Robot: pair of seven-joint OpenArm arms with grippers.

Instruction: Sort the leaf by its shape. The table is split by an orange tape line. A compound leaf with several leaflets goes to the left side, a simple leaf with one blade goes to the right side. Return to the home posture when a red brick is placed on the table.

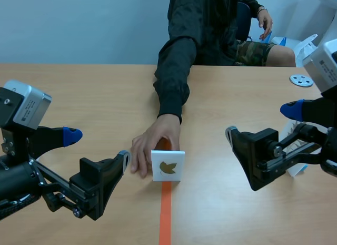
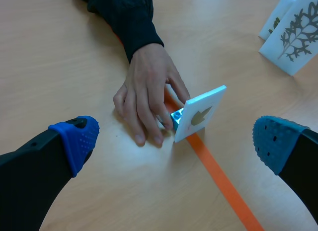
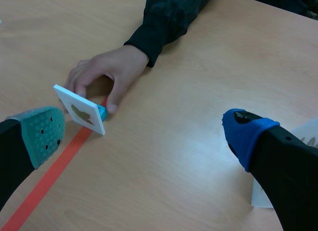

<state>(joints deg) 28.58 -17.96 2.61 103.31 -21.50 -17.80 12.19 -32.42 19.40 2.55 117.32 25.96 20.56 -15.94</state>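
Left gripper (image 1: 98, 147) is hanging at nine o'clock of the leaf card (image 1: 168, 166), right gripper (image 1: 261, 121) at two, both spreading wide on nothing. The card is standing on the tape line (image 1: 165, 216), its leaf seemingly single-bladed; a hand (image 1: 152, 146) is touching it from eleven o'clock.

A lab-like test room: plain pale wall (image 1: 79, 23); wooden table (image 1: 79, 97) with orange tape line (image 1: 165, 218); person (image 1: 210, 23) seated across
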